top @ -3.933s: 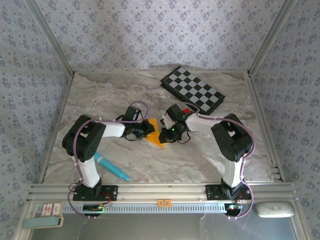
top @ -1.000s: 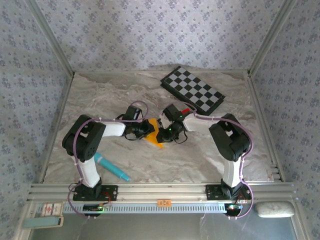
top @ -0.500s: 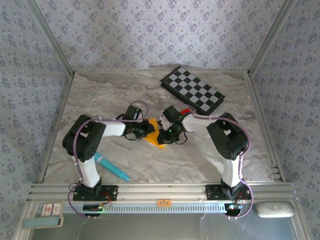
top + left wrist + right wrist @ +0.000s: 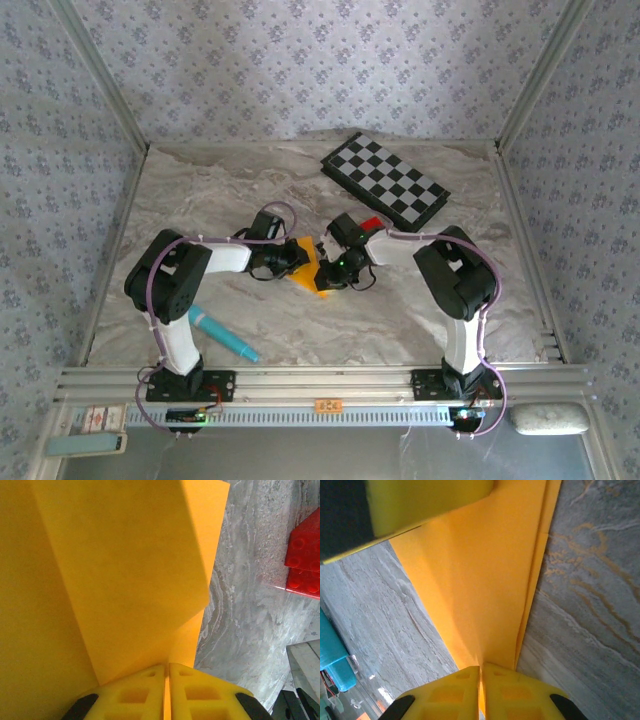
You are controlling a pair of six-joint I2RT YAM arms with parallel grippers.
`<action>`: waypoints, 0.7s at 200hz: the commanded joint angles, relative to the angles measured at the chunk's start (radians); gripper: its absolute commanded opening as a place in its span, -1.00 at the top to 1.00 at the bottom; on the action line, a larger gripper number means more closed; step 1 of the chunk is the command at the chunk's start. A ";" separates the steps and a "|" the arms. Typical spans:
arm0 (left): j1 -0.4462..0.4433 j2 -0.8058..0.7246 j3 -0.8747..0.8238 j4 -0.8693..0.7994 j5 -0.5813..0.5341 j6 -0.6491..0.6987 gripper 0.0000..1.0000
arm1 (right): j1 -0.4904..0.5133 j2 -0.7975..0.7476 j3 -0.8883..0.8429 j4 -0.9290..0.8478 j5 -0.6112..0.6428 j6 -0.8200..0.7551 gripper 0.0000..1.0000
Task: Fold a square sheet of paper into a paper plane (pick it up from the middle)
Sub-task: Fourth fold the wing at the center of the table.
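Pressing the jaws together on both arms, leaving barely a slit between them. Pinching a thin, folded orange-yellow paper sheet (image 4: pixel 125 580) at the left gripper (image 4: pixel 167 667), taking its edge in between the yellow fingertips (image 4: pixel 130 697), just where a slanting folded flap is overlapping a flatter layer beneath. Pinching the same sheet (image 4: pixel 470 590) at the right gripper (image 4: pixel 481 670), catching the narrow end of a long creased flap between its own yellow fingertips (image 4: pixel 445 697), with the layers widening away from the grip. Facing each other across the paper in the top view, left gripper (image 4: pixel 296 258) on the sheet's left side and right gripper (image 4: pixel 326 272) on its right, both low over the middle of the grey marbled tabletop (image 4: pixel 200 190). Holding the sheet (image 4: pixel 308 272) between them, its pointed end aiming toward the near edge; being unable to tell how much of it is touching the surface. Lying just behind the right gripper, a small red studded plastic block (image 4: pixel 371 223), on the table and apart from the paper, showing too at the right edge of the left wrist view (image 4: pixel 305 555). Resting farther back toward the right rear corner, a black-and-white checkerboard (image 4: pixel 385 180), flat and turned at an angle. Lying near the left arm's base, a teal cylindrical marker (image 4: pixel 222 333), well apart from the paper.
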State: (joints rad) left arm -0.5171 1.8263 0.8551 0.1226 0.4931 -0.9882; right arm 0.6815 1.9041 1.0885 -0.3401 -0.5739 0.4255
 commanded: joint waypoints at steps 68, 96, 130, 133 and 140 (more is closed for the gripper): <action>0.010 0.040 -0.026 -0.124 -0.081 -0.004 0.78 | 0.012 -0.086 -0.100 -0.104 -0.014 0.008 0.75; 0.010 0.038 -0.026 -0.105 -0.061 -0.007 0.78 | 0.002 -0.152 -0.099 -0.034 0.009 0.033 0.71; 0.010 0.033 -0.025 -0.093 -0.048 -0.006 0.77 | 0.007 -0.143 -0.093 -0.001 -0.002 0.032 0.69; 0.010 0.033 -0.026 -0.091 -0.046 -0.006 0.77 | 0.008 -0.140 -0.092 -0.003 -0.003 0.032 0.69; 0.009 0.033 -0.028 -0.088 -0.045 -0.006 0.77 | 0.014 -0.126 -0.089 -0.005 -0.003 0.030 0.69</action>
State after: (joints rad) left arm -0.5171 1.8263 0.8551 0.1242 0.4980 -0.9886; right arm 0.6834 1.7603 0.9928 -0.3347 -0.5728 0.4458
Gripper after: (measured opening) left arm 0.112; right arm 0.154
